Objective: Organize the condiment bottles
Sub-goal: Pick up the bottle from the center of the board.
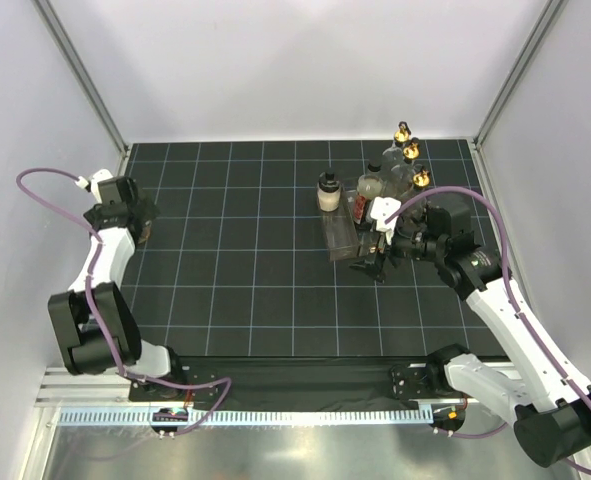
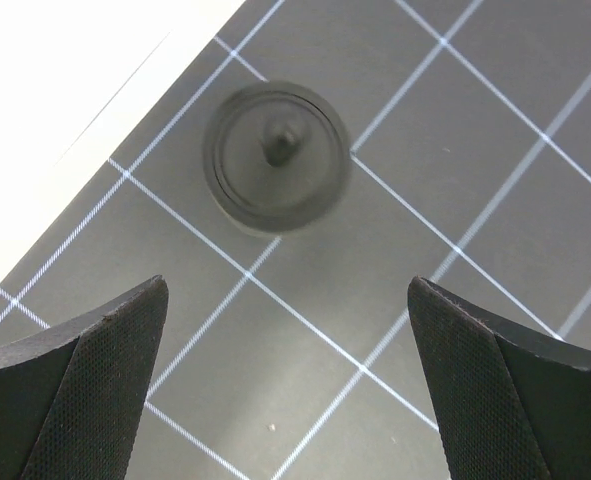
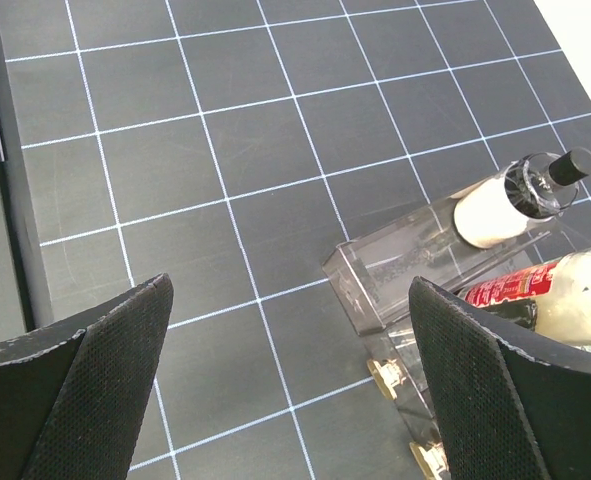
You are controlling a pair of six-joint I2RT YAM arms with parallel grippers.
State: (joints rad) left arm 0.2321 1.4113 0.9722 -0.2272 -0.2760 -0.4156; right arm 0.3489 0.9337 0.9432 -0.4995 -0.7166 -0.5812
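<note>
Judging by the top view, most bottles were already gathered in or beside the rack [image 1: 335, 238] right of centre: a white one [image 1: 327, 192], the red sauce [image 3: 520, 290] and three gold-topped ones [image 1: 411, 152]. One dark bottle [image 2: 275, 155] remained apart at the frame's left, below the left gripper [image 2: 287, 290], which was wide and empty. The right gripper [image 3: 290, 285], near the rack, was also wide and empty.

Three gold-topped clear bottles [image 1: 411, 152] cluster at the far right of the bench [image 1: 235, 290]. Near them stand a black-capped white bottle [image 1: 327, 192] and a red sauce bottle [image 3: 510, 290]. A small dark bottle [image 2: 275, 155] stands alone near the bench's edge.
</note>
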